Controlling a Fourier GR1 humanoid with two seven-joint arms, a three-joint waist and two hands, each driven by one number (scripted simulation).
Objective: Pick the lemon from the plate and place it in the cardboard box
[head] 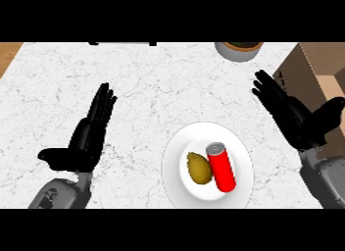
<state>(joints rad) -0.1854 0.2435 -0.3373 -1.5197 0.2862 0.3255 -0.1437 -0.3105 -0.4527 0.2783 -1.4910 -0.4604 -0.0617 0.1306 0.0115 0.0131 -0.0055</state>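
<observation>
Lemon [198,168]: dull yellow-brown, oval, lying on white plate [177,162], left half of it. Touching nothing but the plate, far as can be seen. No hand on it.

Red can [220,166]: on same plate, tilted with top end raised, just right of lemon, silver top pointing toward far side of counter. Can and lemon v. close, maybe touching; can't tell for sure.

Plate: round, white, on marble counter [154,78], near front edge, between the two forearms.

Cardboard box [327,78]: brown, at right edge of counter, only partly in view. Open side seems to face up; inside only partly visible from here.

Right hand [295,115]: black, fingers straight and spread, thumb out to the right. Holds nothing. Sits up and to the right of plate, apart from it, overlapping the box's near wall in view. Whether it touches the box, can't tell.

Left hand [88,135]: black, fingers straight and together, pointing away toward far side, thumb out to left. Holds nothing. Over bare counter, well left of plate.

Grey forearms: both come in from lower edge, one each side of plate.

Bowl or pot [239,50]: grey, dark contents, far edge of counter, cut off by view's top. Well apart from plate and hands.

Wood surface [2,61]: strip at far left, beside counter.
</observation>
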